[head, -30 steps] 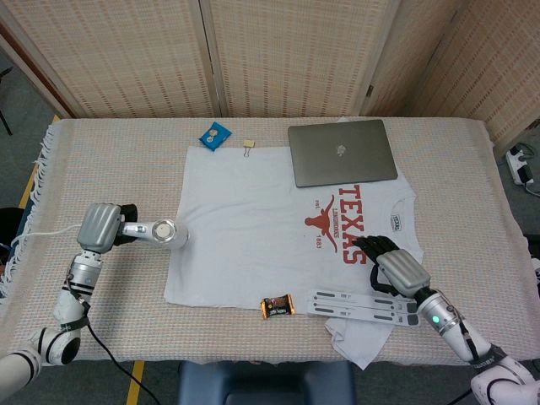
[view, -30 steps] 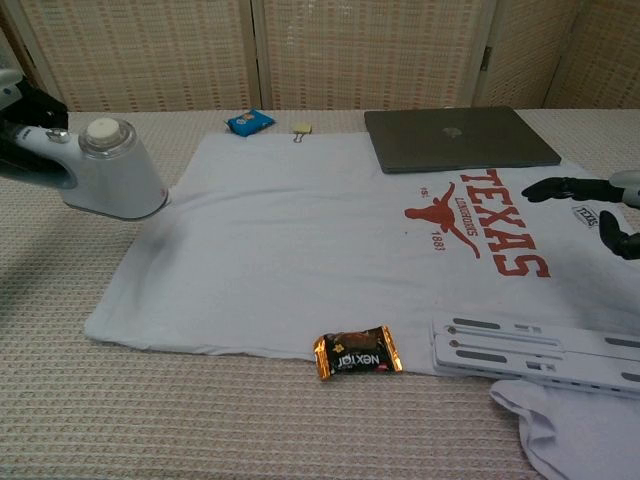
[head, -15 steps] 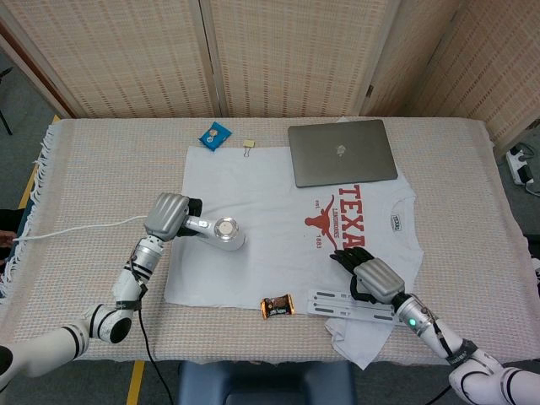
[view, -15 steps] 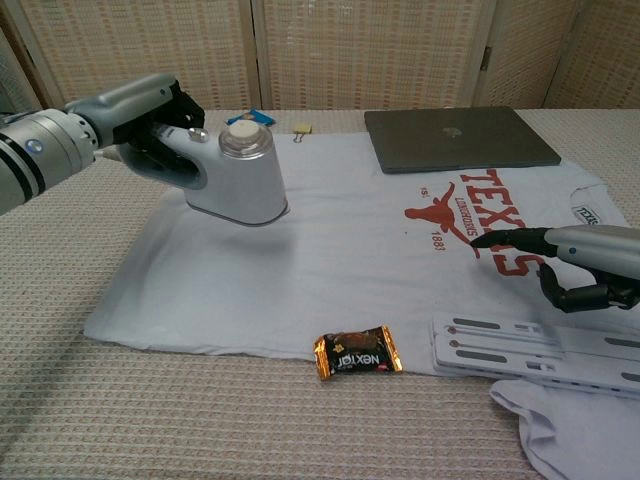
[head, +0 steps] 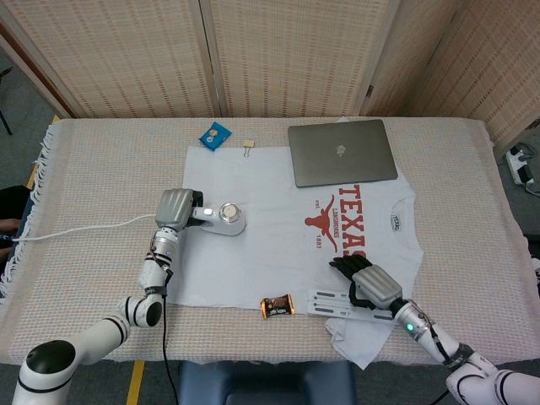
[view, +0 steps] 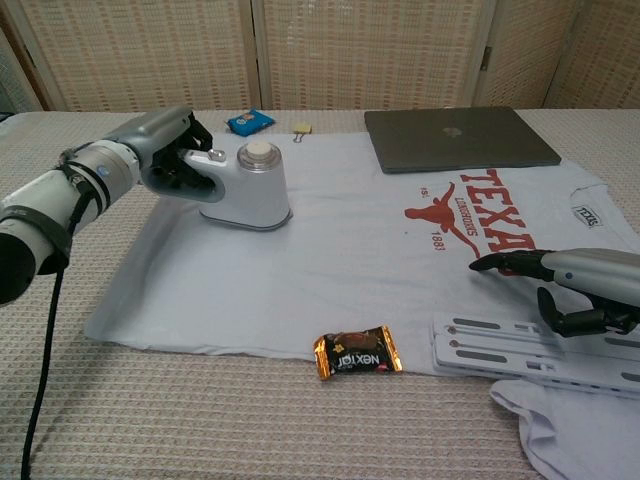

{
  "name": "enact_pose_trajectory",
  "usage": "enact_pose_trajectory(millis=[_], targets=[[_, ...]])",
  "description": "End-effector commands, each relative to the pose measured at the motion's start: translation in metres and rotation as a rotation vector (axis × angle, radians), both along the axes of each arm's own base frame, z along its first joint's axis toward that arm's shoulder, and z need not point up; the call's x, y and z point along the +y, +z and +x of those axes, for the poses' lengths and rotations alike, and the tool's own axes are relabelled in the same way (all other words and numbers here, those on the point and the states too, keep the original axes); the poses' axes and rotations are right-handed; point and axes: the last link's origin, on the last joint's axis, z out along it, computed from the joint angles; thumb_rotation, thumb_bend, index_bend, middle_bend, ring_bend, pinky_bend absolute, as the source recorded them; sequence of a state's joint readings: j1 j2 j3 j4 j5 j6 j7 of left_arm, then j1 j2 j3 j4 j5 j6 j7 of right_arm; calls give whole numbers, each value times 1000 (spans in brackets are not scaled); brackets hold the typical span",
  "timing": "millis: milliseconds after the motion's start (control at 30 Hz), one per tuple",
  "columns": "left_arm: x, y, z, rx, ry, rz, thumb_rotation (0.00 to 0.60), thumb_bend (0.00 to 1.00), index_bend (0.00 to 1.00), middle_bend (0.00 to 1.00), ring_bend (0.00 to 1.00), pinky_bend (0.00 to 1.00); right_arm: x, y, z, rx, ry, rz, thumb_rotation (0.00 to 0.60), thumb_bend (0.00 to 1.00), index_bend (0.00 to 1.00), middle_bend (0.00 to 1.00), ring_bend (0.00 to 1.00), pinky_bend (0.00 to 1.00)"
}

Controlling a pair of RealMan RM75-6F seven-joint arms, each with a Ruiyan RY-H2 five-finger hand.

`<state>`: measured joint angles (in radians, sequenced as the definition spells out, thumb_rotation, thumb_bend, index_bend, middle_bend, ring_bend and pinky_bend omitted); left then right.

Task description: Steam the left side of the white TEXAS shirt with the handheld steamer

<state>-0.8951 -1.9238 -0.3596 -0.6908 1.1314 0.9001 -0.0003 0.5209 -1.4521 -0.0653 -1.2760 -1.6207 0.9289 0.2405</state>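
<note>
The white TEXAS shirt (head: 270, 236) (view: 330, 250) lies flat on the table, its red print toward the right. My left hand (head: 175, 211) (view: 165, 150) grips the handle of the white handheld steamer (head: 222, 218) (view: 250, 187), whose base rests on the shirt's left part about midway between the upper and lower edges. A white cord (head: 84, 228) trails from it to the left. My right hand (head: 371, 285) (view: 575, 290) rests on the shirt's lower right, fingers partly spread and holding nothing, just below the red print.
A closed grey laptop (head: 342, 152) (view: 458, 138) covers the shirt's top right. A white folding stand (head: 346, 305) (view: 535, 348) and a snack bar (head: 277, 305) (view: 357, 352) lie at the front edge. A blue packet (head: 214, 135) and a clip (head: 248, 144) sit beyond the shirt.
The left hand has swung the steamer from beside the shirt's left edge onto the shirt and set it down. The right hand has slid toward the front edge.
</note>
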Motion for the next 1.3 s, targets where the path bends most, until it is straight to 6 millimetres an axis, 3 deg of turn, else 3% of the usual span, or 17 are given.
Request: enact_pose_trajectory(millis=[33, 367, 567, 767, 900, 1000, 1300], targets=[[4, -5, -6, 25, 31, 18, 600, 339, 893, 1000, 896, 808, 0, -2, 0, 3, -1, 4, 276, 963, 0, 36, 0, 0], [15, 26, -62, 139, 137, 94, 600, 339, 890, 1000, 893, 808, -1, -11, 1, 18, 8, 11, 279, 963, 0, 36, 0, 0], [8, 53, -100, 155, 190, 133, 600, 338, 888, 1000, 891, 807, 0, -12, 1, 16, 9, 12, 292, 963, 0, 36, 0, 0], [-4, 80, -120, 93, 168, 192, 600, 337, 888, 1000, 889, 808, 3, -10, -2, 17, 10, 8, 296, 963, 0, 36, 0, 0], [-13, 88, -111, 53, 89, 204, 600, 337, 888, 1000, 889, 808, 4, -7, -2, 12, 9, 0, 295, 962, 0, 36, 0, 0], [-21, 83, -94, 22, 19, 176, 600, 336, 888, 1000, 888, 807, 5, -5, -3, 10, 10, -6, 294, 963, 0, 36, 0, 0], [-54, 31, -22, 29, -188, 33, 600, 336, 888, 1000, 884, 807, 8, -2, -7, 10, -4, -11, 300, 963, 0, 36, 0, 0]])
